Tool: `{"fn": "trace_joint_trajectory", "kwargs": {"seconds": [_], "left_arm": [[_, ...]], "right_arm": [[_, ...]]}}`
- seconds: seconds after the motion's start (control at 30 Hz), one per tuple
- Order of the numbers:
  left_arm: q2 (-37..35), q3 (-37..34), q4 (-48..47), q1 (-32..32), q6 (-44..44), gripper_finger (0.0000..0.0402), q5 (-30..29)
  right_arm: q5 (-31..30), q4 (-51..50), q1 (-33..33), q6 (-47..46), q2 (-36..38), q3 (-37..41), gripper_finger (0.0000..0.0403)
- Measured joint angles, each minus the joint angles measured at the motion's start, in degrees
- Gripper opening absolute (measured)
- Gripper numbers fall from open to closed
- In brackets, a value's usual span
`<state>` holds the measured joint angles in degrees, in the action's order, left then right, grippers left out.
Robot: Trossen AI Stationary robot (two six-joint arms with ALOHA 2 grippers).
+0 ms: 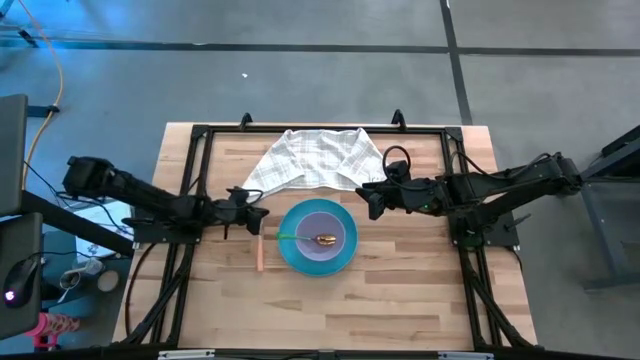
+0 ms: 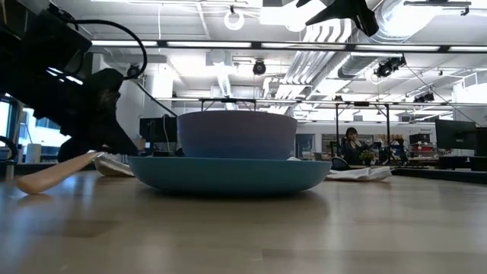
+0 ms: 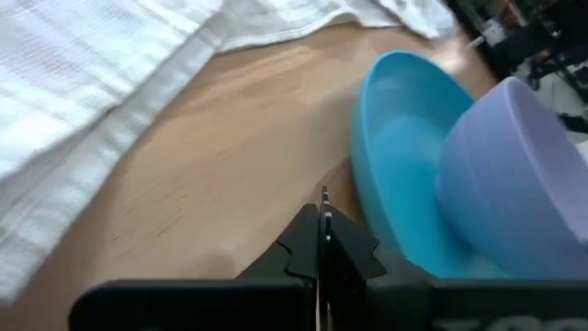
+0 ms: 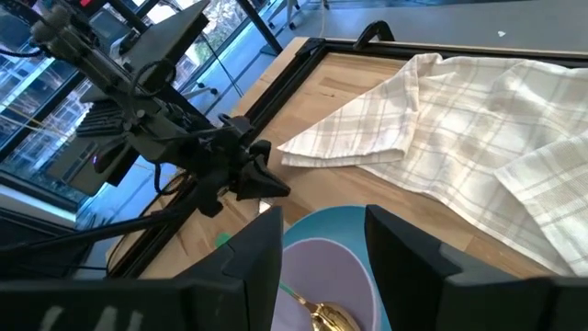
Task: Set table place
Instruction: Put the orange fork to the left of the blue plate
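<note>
The round blue plate (image 1: 345,258) lies on the table with the lavender bowl (image 1: 322,232) in it. The gold spoon (image 1: 324,240) lies in the bowl, its green handle (image 1: 289,237) over the rim toward the table's left. The orange-handled fork (image 1: 260,254) lies left of the plate. My left gripper (image 1: 257,219) is shut on its far end. My right gripper (image 1: 371,199) hangs open above the plate's far right rim and touches nothing; it also shows in the right wrist view (image 4: 322,250). My left gripper pinches the fork's thin metal end (image 3: 323,197) between its two shut fingers, coming low from the table's left. The fork slants: the orange handle's free end (image 2: 32,183) rests on the table and the held end is raised a little.
The white checked cloth (image 1: 318,158) lies crumpled at the far middle of the table, just beyond the plate. A black frame (image 1: 300,130) runs around the work area. Bare wood (image 1: 330,310) lies near the front edge.
</note>
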<state>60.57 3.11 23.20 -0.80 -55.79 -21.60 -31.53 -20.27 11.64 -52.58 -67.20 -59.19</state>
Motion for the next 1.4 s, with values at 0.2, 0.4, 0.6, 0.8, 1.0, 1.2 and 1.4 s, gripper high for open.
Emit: {"fn": "trace_joint_trajectory", "kwargs": {"seconds": [0.2,0.4,0.6,0.8,1.0,1.2,1.4], "left_arm": [[6.3,0.0,2.2,0.0,-1.2,0.0,0.2],[11.3,0.1,7.3,0.0,-1.5,0.0,0.0],[13.8,1.2,7.1,0.0,-1.6,0.0,-0.9],[14.0,1.7,6.5,0.0,-1.9,0.0002,-1.8],[14.0,1.9,5.3,0.0,-2.4,0.0027,-2.0],[14.0,2.0,5.4,0.0,-2.6,0.0079,-2.7],[12.8,1.9,5.0,0.0,-1.5,0.0126,-3.4]], "right_arm": [[0.2,0.0,0.0,0.1,0.0,0.0,0.0144],[0.3,0.0,0.0,0.6,0.0,0.0,0.0144],[0.4,0.0,0.0,0.5,0.0,0.0,0.0144],[0.6,0.0,0.0,0.3,0.0,0.0,0.0144],[1.8,0.0,0.0,0.1,0.0,0.0,0.0144],[2.1,0.0,0.0,0.1,0.0,0.0,0.0144],[3.3,-0.1,0.0,0.1,0.0,0.0,0.0144]]}}
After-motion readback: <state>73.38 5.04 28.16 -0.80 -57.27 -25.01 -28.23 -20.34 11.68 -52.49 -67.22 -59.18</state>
